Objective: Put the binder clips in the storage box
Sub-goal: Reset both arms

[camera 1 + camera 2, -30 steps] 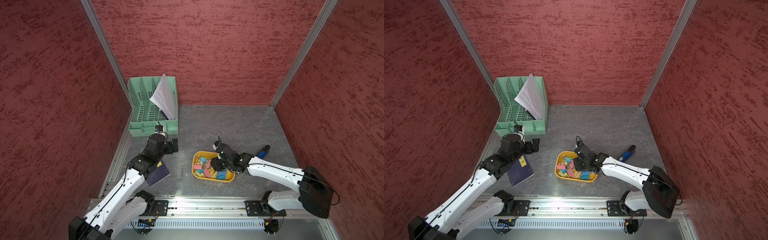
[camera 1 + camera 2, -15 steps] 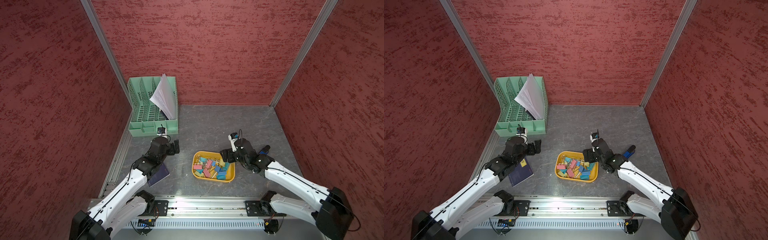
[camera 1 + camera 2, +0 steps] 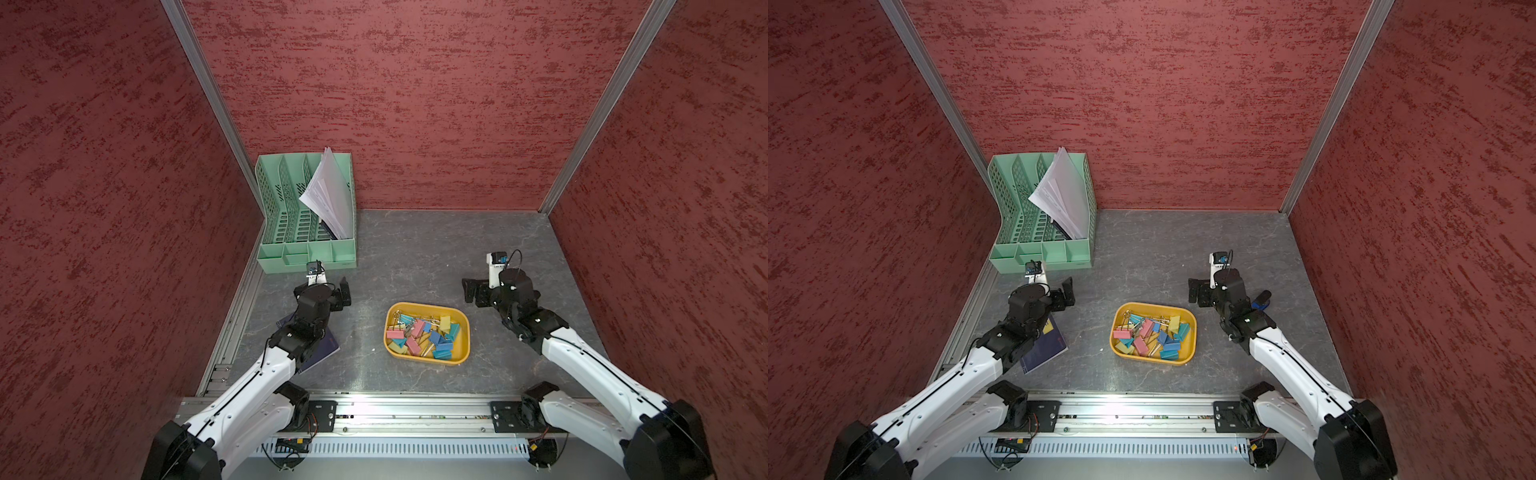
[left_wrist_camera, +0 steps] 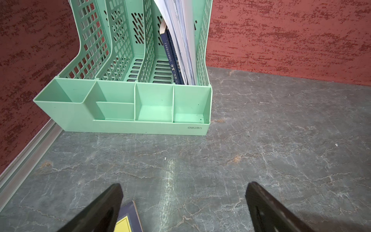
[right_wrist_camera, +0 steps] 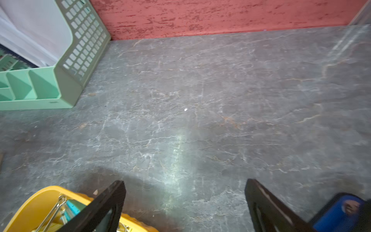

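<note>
1. The binder clips, yellow, pink, blue and teal with silver wire handles, all lie heaped inside the storage box.
2. The storage box is a yellow tub standing on the grey table, near the front edge and about midway between the two arms.
3. The right hand is just beyond the box's far right corner. Its jaws are spread wide with nothing between them.
4. The left hand is well to the left of the box, jaws also wide apart and empty.
5. A dark blue book lies flat on the table under the left arm.
6. A blue stapler lies just right of the right wrist.
7. A mint green file organizer stands in the far left corner, holding white papers.
</note>
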Tool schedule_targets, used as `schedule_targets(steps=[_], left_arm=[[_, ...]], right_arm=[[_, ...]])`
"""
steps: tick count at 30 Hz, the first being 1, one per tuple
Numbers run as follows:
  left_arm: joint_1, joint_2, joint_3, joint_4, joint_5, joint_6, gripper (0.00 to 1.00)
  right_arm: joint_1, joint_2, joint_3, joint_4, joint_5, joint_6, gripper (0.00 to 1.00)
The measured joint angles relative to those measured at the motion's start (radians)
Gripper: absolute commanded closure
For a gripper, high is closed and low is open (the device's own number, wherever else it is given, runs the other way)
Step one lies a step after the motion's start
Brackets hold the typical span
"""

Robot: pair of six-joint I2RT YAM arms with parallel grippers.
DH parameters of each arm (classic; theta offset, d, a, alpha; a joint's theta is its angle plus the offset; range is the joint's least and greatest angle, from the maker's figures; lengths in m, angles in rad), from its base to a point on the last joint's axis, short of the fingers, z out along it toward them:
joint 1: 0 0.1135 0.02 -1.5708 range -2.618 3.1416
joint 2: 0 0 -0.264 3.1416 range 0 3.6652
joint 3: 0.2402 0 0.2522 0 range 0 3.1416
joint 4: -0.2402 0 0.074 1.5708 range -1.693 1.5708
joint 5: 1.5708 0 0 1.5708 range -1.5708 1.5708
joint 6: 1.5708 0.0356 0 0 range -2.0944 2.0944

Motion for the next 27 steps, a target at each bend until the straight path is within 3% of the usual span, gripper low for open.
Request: schedule_targets(steps=[4, 9, 15, 20, 27], left_arm=[[0.001, 0.015, -0.013, 0.024, 0.002, 0.015, 0.00], [0.003, 0.010, -0.035, 0.070, -0.013, 0.064, 0.00], [0.063, 0.008, -0.100, 0.212, -0.024, 0.148, 0.00], [0.196, 0.052, -0.123, 0.322, 0.022, 0.167, 0.00], [0.338, 0.216, -0.179, 0.539, 0.133, 0.167, 0.00]], right_arm=[[0.041, 0.066, -0.043, 0.074, -0.123, 0.006, 0.02], [0.085, 0.044, -0.138, 0.090, -0.128, 0.006, 0.02], [0.064, -0.045, -0.142, 0.104, -0.011, -0.042, 0.02], [0.024, -0.038, -0.142, 0.187, 0.138, -0.120, 0.02], [-0.075, 0.059, -0.219, 0.519, 0.296, -0.249, 0.02]])
